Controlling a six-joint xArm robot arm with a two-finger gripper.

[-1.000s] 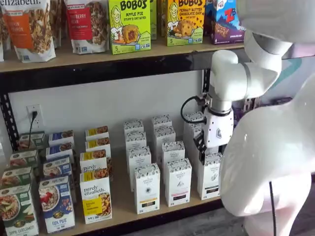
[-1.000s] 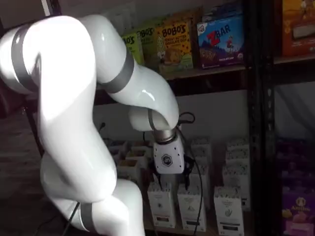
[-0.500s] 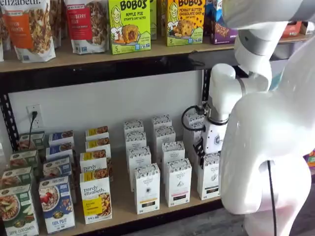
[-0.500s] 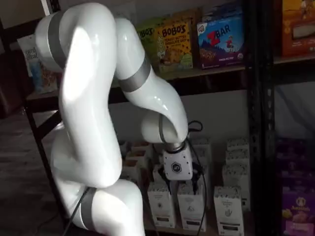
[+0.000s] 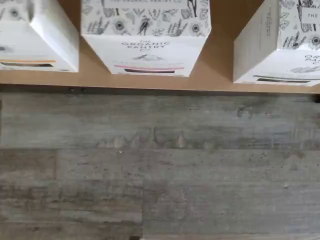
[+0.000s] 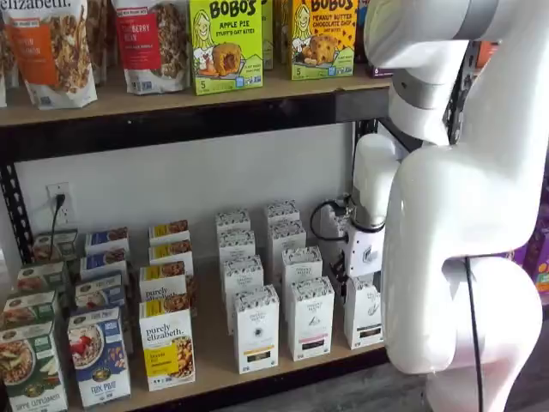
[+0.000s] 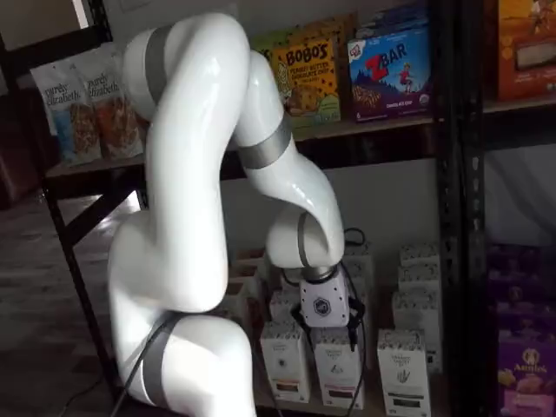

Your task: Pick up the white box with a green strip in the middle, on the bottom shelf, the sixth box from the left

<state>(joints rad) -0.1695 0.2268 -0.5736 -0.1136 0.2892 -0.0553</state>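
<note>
Claw [image 7: 324, 328] hangs low over the front row, fingers open, white box [image 6: 363, 312] standing just beneath it on the bottom shelf [image 6: 214, 356], ungrasped, so the pick remains

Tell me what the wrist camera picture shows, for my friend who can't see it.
Three white cartons stand along the front edge of the bottom shelf, seen from above. The middle carton reads "The Organic Pantry Co" and has a pink strip; another carton beside it has an orange strip. Grey wood-plank floor fills the rest.
</note>
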